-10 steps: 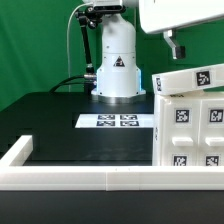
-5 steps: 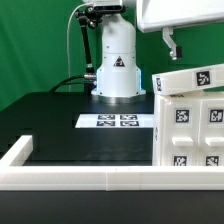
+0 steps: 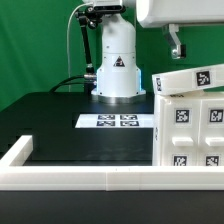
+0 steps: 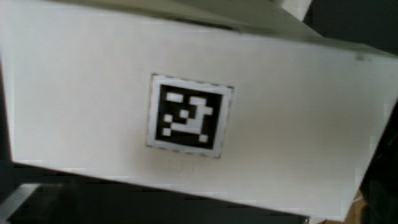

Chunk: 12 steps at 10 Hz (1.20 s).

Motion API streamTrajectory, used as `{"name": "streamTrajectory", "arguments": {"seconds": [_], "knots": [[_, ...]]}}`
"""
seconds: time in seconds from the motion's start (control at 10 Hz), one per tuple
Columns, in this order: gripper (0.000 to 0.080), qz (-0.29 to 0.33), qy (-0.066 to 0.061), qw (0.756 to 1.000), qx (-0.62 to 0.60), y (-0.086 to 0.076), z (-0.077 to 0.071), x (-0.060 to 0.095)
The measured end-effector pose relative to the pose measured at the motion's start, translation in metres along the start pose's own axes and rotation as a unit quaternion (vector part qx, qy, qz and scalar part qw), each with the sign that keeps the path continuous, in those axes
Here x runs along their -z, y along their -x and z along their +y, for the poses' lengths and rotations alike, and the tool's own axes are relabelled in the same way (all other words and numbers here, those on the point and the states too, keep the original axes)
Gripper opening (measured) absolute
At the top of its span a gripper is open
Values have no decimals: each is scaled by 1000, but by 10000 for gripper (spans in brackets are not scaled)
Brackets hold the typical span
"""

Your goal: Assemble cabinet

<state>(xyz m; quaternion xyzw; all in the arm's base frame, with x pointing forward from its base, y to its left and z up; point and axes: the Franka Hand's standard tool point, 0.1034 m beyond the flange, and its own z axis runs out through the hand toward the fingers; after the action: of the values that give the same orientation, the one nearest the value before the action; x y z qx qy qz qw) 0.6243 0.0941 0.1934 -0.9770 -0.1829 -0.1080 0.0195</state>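
The large white cabinet shell point(image 3: 192, 135) stands at the exterior view's right, its front set with several tagged drawer blocks. A white tagged panel point(image 3: 190, 78) lies tilted on top of it. My gripper point(image 3: 177, 46) hangs just above that panel's near corner, apart from it. Only one dark finger shows, but the jaws are fully open. The wrist view is filled by a white face with one black-and-white tag point(image 4: 192, 115). No fingers show there.
The marker board point(image 3: 116, 121) lies flat on the black table in front of the arm's white base point(image 3: 117, 62). A long low white border rail point(image 3: 80, 178) runs along the front and turns back at the exterior view's left.
The gripper has turned in place. The cabinet and its tilted panel have not moved.
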Motion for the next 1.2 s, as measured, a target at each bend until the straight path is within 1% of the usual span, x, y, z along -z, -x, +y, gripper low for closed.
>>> {"name": "streamTrajectory", "arguments": {"seconds": [0.2, 0.4, 0.6, 0.8, 0.9, 1.0, 1.1, 1.2], "knots": [[796, -2, 10, 996, 88, -3, -2, 2], [796, -15, 7, 981, 194, 2, 1, 1], [796, -21, 12, 960, 278, 2, -3, 0], [796, -27, 16, 933, 358, 1, -6, 0], [796, -32, 13, 922, 385, 3, -7, -1], [796, -41, 9, 898, 439, 6, -7, -2], [796, -47, 8, 874, 483, 8, -6, -3], [796, -51, 9, 857, 513, 9, -6, -4]]}}
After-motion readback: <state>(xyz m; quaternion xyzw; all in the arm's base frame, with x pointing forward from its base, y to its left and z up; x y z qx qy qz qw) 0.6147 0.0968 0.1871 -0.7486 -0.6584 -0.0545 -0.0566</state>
